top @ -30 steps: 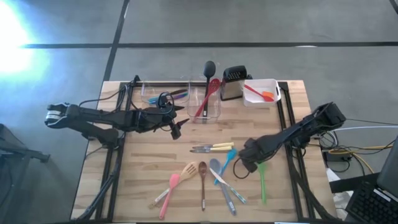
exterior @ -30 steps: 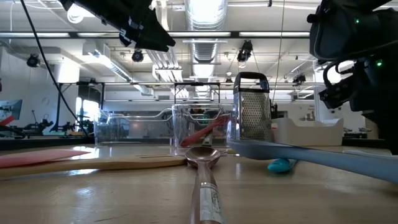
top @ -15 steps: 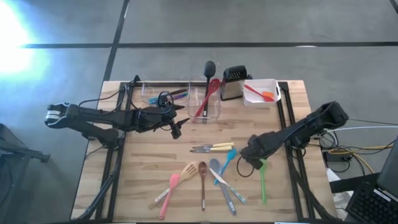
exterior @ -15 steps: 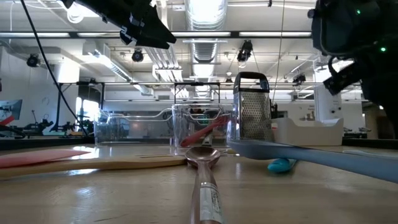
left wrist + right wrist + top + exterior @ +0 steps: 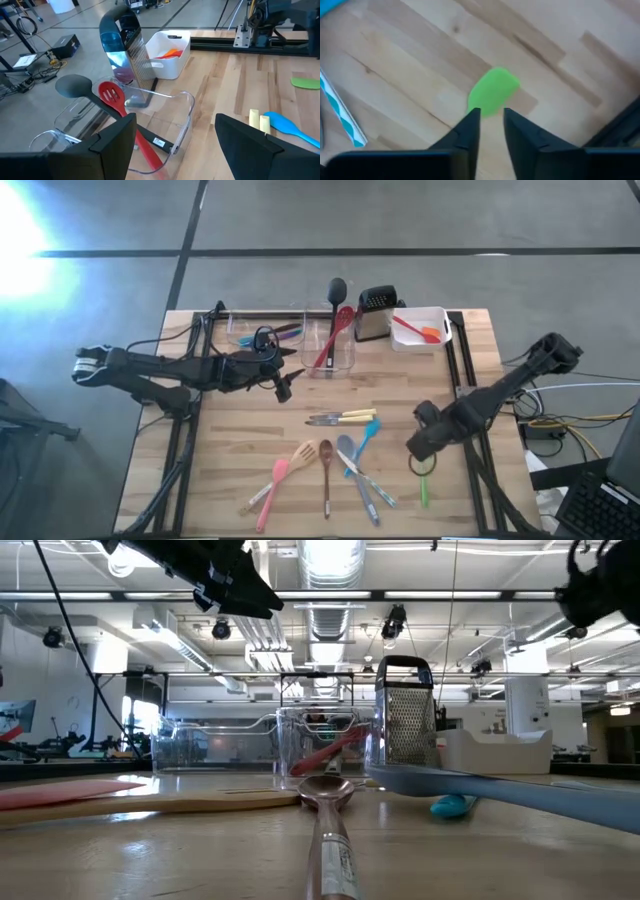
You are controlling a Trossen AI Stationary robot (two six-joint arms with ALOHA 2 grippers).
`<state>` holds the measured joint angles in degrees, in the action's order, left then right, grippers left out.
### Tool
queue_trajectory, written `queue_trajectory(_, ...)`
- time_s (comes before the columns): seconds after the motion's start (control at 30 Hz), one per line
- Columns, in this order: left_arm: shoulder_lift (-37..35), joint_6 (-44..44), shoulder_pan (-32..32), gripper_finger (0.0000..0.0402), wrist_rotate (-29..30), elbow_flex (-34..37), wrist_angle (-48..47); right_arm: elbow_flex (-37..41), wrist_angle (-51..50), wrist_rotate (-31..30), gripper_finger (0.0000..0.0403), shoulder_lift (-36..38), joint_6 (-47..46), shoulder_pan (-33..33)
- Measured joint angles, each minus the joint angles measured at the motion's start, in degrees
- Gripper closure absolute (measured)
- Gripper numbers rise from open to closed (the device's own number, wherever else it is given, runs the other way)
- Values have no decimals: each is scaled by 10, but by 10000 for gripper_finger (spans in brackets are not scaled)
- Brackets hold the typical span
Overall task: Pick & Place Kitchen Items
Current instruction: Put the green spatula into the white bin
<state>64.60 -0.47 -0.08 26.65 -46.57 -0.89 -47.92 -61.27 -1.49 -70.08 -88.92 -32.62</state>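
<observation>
Green flat-bladed spatula [image 5: 492,91] lies on the wooden table [image 5: 250,430], right gripper [image 5: 487,122] narrowly parted just above its blade; left gripper [image 5: 175,137] hovers wide open near the clear tub [image 5: 165,107]

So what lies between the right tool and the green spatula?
Nothing: in the right wrist view the right tool hangs right at the green spatula, only bare table around.

Grey concrete floor [image 5: 420,220] around the wooden table [image 5: 250,440], ceiling lights [image 5: 330,555] overhead.

Bright; window glare; blurred foreground
</observation>
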Motion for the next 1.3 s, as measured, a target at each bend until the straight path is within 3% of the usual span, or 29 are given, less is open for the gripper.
queue_trajectory(0.17, 0, 0, 1, 127, 0, 0, 0, 12, 7, 0, 240, -19, -53, -39)
queue_trajectory(0.4, 0, -1, 1, 127, 0, 0, 3, 17, 26, 2, 133, -85, -49, -42)
queue_trajectory(0.53, 0, -1, 1, 127, 0, 0, 3, 17, 62, 31, 96, -123, -30, -42)
queue_trajectory(0.7, 0, -2, 1, 127, 0, 0, 5, 27, 138, 48, 86, -160, 5, -42)
queue_trajectory(0.97, 0, -6, 1, 127, 0, 0, 4, 45, 145, 57, 87, -202, 10, -41)
queue_trajectory(1.3, 0, -9, 1, 127, 0, 0, 5, 77, 196, 63, 123, -189, 11, -19)
